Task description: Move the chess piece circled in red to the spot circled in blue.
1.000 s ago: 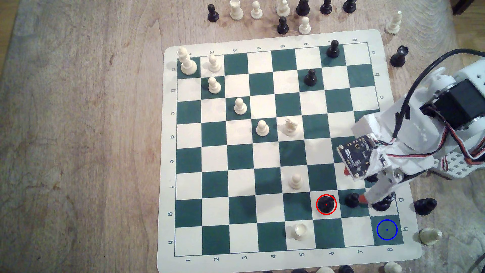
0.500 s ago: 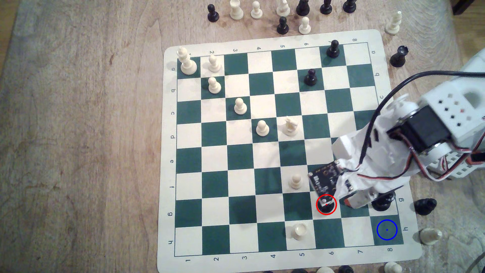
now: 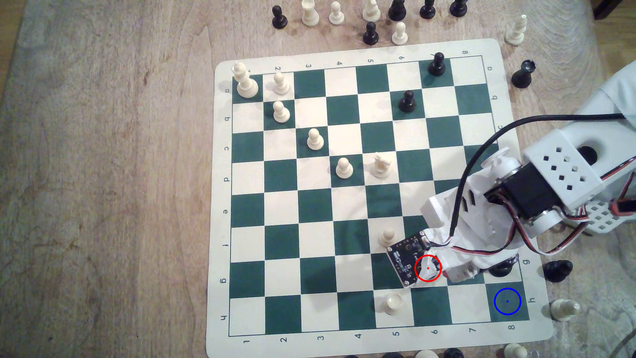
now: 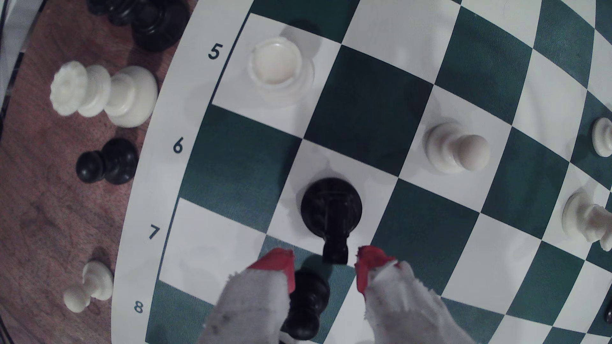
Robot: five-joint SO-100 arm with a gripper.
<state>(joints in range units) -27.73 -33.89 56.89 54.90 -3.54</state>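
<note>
Worn wooden table [image 3: 103, 172], green-and-cream board mat [image 3: 344, 223]. Gripper [image 4: 324, 264] partly closed, red-tipped, empty. Black chess piece [image 4: 331, 206] upright on cream square, rank 6, just ahead of gap between tips. Black pawn [image 4: 306, 307] sits between fingers. Target h8 square [image 3: 507, 301] well apart.

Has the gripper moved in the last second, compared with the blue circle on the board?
Yes. The gripper moved toward the exterior view's left, away from the blue-circled spot, and now sits over the red-circled chess piece, jaws partly closed.
</note>
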